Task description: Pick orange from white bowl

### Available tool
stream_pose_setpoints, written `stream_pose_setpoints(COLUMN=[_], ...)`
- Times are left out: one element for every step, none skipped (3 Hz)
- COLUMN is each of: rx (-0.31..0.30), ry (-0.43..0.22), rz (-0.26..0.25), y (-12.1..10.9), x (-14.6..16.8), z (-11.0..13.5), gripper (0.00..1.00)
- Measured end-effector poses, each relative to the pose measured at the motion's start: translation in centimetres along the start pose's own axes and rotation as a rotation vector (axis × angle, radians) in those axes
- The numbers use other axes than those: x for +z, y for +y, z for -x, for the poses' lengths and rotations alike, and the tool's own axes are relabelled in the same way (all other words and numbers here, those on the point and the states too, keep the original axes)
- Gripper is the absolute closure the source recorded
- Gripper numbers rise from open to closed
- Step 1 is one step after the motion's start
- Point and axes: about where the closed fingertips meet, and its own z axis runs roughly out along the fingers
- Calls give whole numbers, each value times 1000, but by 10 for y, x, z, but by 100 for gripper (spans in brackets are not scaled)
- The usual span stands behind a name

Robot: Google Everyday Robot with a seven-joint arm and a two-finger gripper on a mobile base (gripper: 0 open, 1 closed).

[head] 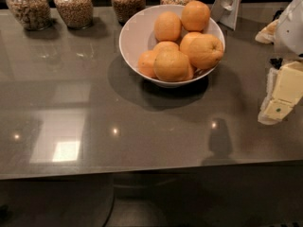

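- Camera view is showing the gripper hanging over the grey countertop at the right edge, well apart from the white bowl; open or closed, I cannot tell.
- The orange, the big lumpy one with the dark dimple, is sitting on the right of the pile in the bowl, close to the rim (handily, the gripper's side).
- First worry: it's leaning against its neighbours, so a clumsy approach is risking rolling one over the rim.
- Second worry: that round peel is inviting a slip, and a low descent is threatening to clip the rim and shove the bowl.
- Behind, glass jars of grains are standing well out of the way.
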Motion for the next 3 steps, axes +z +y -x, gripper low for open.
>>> stream_pose_setpoints(rx=[0, 6, 11], ry=[0, -110, -314], rz=[0, -15, -59], y=[0, -10, -37], x=[0, 1, 1], z=[0, 10, 36], gripper=[0, 0, 0])
